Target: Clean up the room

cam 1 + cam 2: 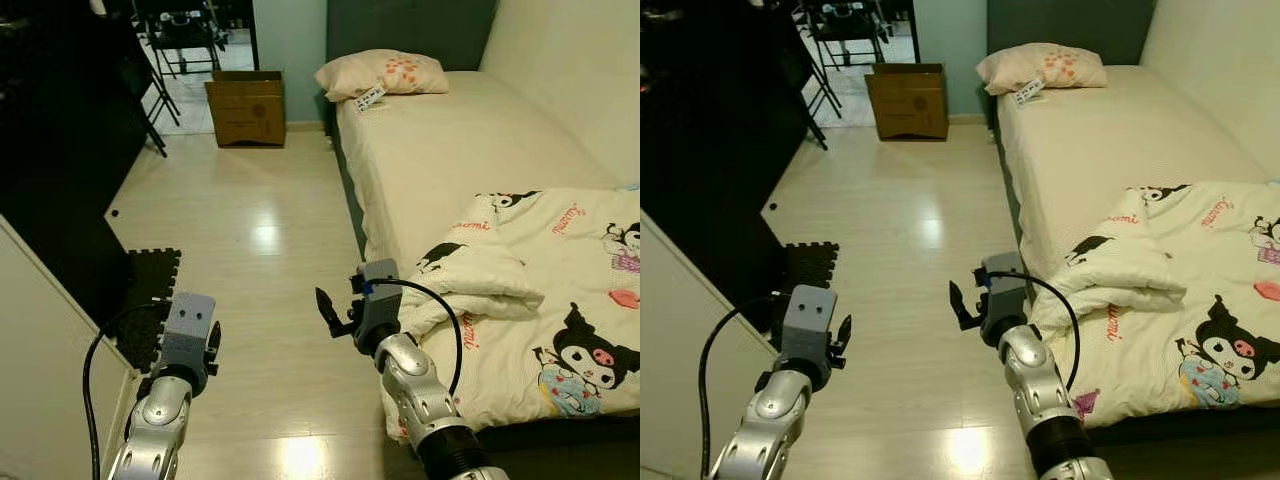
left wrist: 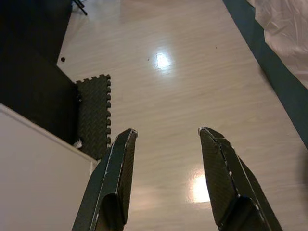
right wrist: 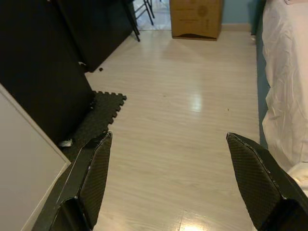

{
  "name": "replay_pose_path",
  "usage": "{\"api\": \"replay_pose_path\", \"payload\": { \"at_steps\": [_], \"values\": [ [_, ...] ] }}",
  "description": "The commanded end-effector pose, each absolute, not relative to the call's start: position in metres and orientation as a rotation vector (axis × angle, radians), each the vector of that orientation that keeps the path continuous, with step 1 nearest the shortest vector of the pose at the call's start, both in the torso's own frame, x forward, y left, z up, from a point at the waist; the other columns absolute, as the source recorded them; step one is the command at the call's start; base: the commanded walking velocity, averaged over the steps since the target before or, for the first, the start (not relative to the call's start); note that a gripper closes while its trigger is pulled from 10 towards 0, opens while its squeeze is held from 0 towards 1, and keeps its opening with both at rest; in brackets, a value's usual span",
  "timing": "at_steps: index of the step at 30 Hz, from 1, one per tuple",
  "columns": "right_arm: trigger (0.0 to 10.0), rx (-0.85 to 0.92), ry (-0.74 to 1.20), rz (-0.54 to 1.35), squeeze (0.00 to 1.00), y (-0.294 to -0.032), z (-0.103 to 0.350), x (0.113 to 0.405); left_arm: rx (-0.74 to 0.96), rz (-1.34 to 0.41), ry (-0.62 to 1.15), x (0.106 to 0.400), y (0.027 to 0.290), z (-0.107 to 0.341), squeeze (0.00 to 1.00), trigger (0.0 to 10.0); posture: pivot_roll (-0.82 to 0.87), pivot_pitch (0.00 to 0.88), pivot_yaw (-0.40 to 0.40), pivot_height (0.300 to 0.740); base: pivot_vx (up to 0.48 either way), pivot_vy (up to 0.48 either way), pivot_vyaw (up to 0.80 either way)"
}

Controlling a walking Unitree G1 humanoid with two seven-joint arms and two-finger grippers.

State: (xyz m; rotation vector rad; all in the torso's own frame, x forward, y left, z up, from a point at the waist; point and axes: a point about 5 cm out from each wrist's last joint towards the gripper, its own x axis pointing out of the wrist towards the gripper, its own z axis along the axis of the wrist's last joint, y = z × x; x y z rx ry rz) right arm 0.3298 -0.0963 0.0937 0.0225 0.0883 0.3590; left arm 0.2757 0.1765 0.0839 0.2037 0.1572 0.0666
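Plainly, the robot is at the looking-about stage of the tidy-up — neither arm has hold of anything. The left gripper (image 2: 166, 144) hangs over bare wooden floor (image 1: 250, 250), its two black fingers spread with nothing between them. The right gripper (image 3: 178, 159) is held out near the corner of the bed (image 1: 460, 150), its fingers parted wider and also empty.

What most looks in need of tidying is the quilt (image 1: 545, 300), a cream one printed with cartoon characters. It lies bunched on the near end of the bed, one fold rolled over on itself and its edge spilling down the side, just beside the right arm. Further up, a pillow (image 1: 382, 73) sits at the head of the bed with a small white object (image 1: 370, 98) touching its front edge; what that is cannot be made out. A cardboard box (image 1: 247, 107) stands against the far wall, well apart from both arms, and a dark foam mat (image 1: 150, 300) lies on the floor by the white cabinet (image 1: 40, 350).

A fair guess at the next move: turn toward the bed and bring the right gripper onto the quilt's hanging edge. Soft cloth would call for a deep pinch on a thick fold — a shallow grip would likely slip.
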Motion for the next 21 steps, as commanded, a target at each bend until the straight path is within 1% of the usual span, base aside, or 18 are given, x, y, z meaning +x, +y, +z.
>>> {"api": "replay_pose_path", "payload": {
  "at_steps": [1,3,8,15,21],
  "values": [
    [10.0,0.027,0.092,0.353,0.00,-0.0994,0.0915,0.3289,0.215,0.068,0.184,0.2726,0.1757,0.0792,0.00,10.0,-0.03,0.131,0.035,0.738,0.000,-0.454,0.00],
    [10.0,0.026,0.089,0.355,0.00,-0.0993,0.0925,0.3294,0.216,0.071,0.186,0.2719,0.1757,0.0787,0.00,10.0,-0.03,0.130,0.033,0.738,0.000,-0.454,0.00],
    [10.0,0.024,0.087,0.356,0.00,-0.1000,0.0933,0.3301,0.226,0.103,0.199,0.2713,0.1777,0.0765,0.00,10.0,-0.03,0.129,0.031,0.738,0.000,0.000,0.00],
    [10.0,0.022,0.084,0.359,0.00,-0.1006,0.0947,0.3313,0.193,0.129,0.189,0.2713,0.1822,0.0769,0.00,10.0,-0.03,0.124,0.028,0.738,0.000,0.000,0.00],
    [10.0,-0.003,0.072,0.390,0.00,-0.0962,0.0957,0.3304,0.114,0.162,0.167,0.2701,0.1849,0.0784,0.00,10.0,-0.03,0.121,0.030,0.738,0.000,0.000,0.00]
  ]
}}
